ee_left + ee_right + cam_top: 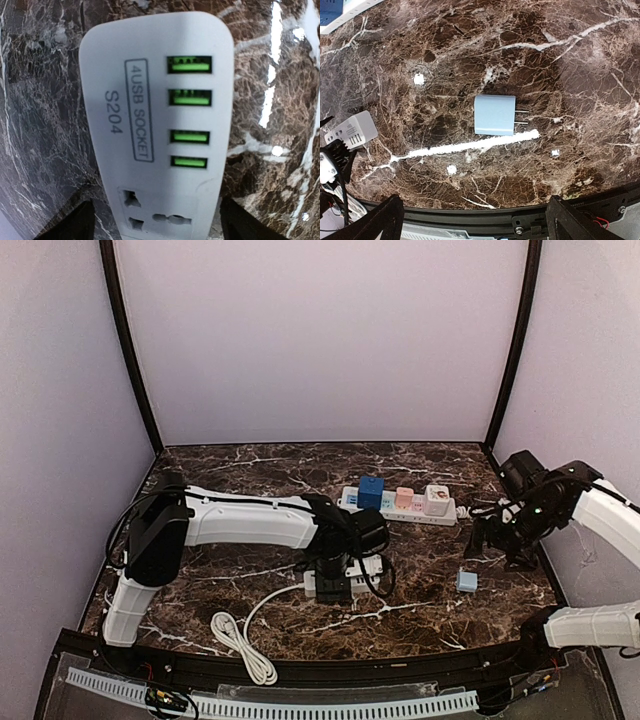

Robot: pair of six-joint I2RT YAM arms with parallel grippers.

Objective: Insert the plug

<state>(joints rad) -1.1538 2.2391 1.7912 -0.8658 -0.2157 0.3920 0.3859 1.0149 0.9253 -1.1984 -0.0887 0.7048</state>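
Observation:
A light-blue plug (467, 581) lies flat on the marble table, and in the right wrist view (494, 115) its two prongs (521, 116) point right. My right gripper (495, 545) hovers above and beyond it, open and empty, with its fingers (375, 220) wide apart. A white power strip (340, 578) lies at the table's middle. My left gripper (335, 585) is right over it, open, with one finger (80, 222) on each side of the strip (155, 125). That view shows several green USB ports (189, 97) and an empty socket (160, 210).
A second white power strip (400, 505) at the back holds blue, pink and white plugs. The near strip's white cable (240, 635) coils at the front left. The black table rim (470, 217) runs along the near edge. Purple walls enclose the table.

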